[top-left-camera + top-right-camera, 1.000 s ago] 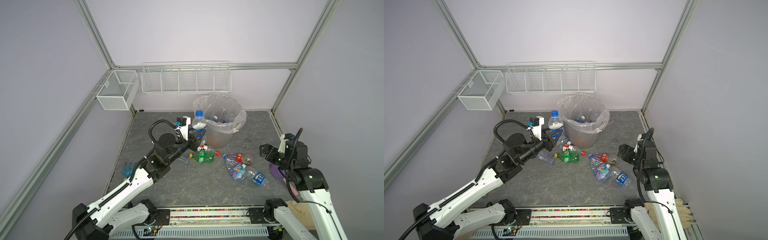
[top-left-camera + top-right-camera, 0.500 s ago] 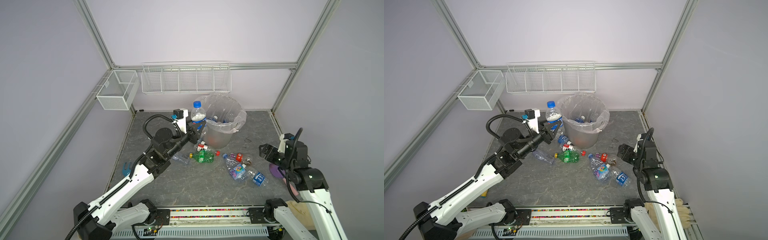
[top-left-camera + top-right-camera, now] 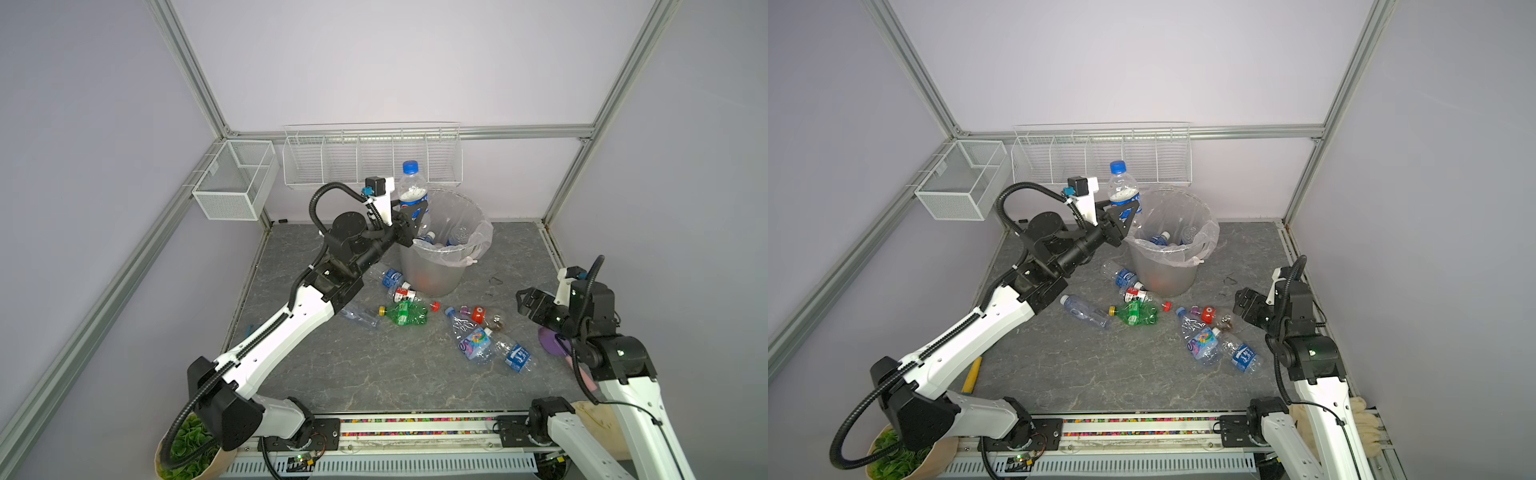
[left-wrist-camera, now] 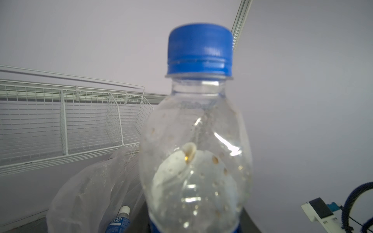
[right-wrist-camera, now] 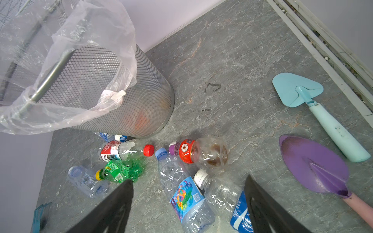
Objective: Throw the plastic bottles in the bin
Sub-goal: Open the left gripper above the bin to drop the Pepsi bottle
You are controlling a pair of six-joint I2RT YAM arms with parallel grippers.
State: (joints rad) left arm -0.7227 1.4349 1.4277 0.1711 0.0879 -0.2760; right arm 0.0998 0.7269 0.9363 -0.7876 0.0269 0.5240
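Left claw [image 3: 415,216] clamped on bottle [image 3: 412,189] at label, upright, bin [image 3: 446,253] at 3 o'clock; light, slick, crushable. Right claw [image 5: 188,207] apart.

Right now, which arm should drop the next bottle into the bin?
Left: the left gripper already holds the clear blue-capped bottle upright beside the bag-lined mesh bin's rim; the right gripper hangs open, empty.

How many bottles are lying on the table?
7: blue-label bottle and red-label bottle by the bin; clear bottle and green bottle before it; multicoloured bottle, purple-capped bottle and second blue-label bottle near the right gripper. Others may be hidden.
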